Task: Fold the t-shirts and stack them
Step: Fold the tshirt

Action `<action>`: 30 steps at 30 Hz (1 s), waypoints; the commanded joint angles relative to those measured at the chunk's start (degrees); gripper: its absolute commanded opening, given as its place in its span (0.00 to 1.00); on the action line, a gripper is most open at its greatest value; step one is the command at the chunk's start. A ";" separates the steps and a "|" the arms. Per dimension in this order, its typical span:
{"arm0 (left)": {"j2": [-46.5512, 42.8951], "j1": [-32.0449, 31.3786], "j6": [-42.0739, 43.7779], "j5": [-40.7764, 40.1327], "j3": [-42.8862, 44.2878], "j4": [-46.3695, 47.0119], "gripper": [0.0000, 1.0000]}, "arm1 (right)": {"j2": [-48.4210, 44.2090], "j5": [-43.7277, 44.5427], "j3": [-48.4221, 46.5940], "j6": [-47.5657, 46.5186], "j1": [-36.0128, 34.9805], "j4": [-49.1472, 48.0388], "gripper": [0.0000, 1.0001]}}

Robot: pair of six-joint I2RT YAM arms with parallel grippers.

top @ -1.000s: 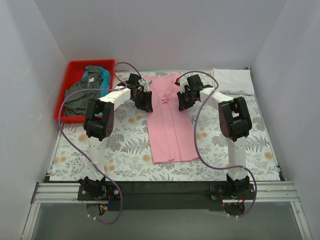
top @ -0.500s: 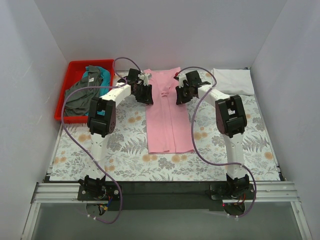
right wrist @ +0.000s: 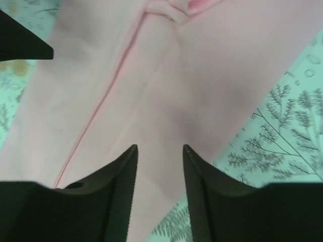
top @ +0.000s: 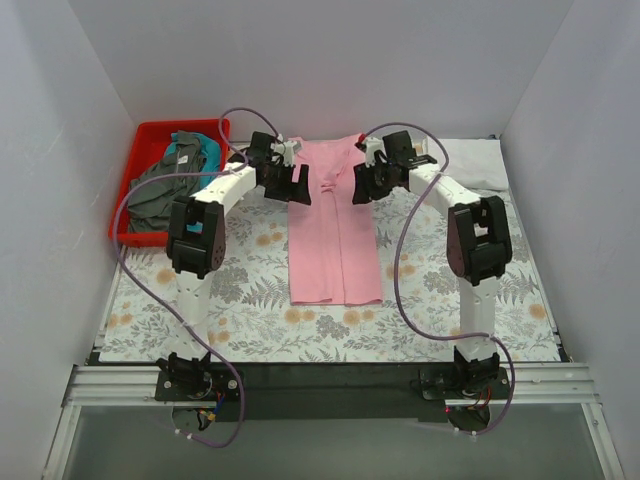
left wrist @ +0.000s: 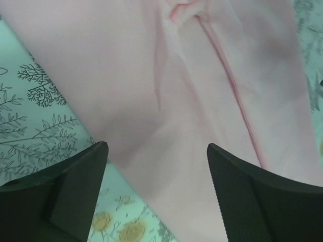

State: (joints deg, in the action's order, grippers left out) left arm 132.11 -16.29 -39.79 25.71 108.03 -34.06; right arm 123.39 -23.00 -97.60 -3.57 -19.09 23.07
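Note:
A light pink t-shirt [top: 335,225] lies folded into a long strip down the middle of the floral tablecloth [top: 250,300]. My left gripper [top: 297,185] hovers at its upper left edge, open, with nothing between its fingers; in the left wrist view [left wrist: 157,146] pink cloth [left wrist: 202,91] lies below the jaws. My right gripper [top: 360,187] hovers at the shirt's upper right edge, open and empty [right wrist: 160,147] above the pink cloth [right wrist: 166,85]. A white folded t-shirt [top: 475,160] rests at the back right. Dark grey [top: 165,190] and teal [top: 185,152] t-shirts lie in the red bin [top: 140,140].
The red bin stands at the back left corner of the tablecloth. White walls [top: 570,200] enclose the table on three sides. Purple cables [top: 400,250] loop from each arm over the cloth.
Both grippers have moved toward the back with the shirt's top end, laid it flat, and opened, letting go of the pink cloth. The shirt now lies further back.

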 commanded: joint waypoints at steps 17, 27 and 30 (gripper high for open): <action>-60.91 -2.94 21.39 17.80 -45.50 12.12 0.87 | -48.41 -10.92 24.71 -46.22 -1.11 9.26 0.98; -64.53 -17.80 34.87 4.01 -66.35 13.14 0.67 | -50.89 -6.27 51.88 -52.50 -11.40 4.11 0.21; -61.63 -19.21 33.64 2.50 -67.33 15.42 0.63 | -48.00 -5.65 53.83 -50.13 -13.77 -0.11 0.19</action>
State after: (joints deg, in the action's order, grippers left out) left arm 69.65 -34.85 -8.71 32.73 40.86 -22.22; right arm 73.67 -29.26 -44.27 -53.58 -31.22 30.76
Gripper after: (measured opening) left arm 0.639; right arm 0.200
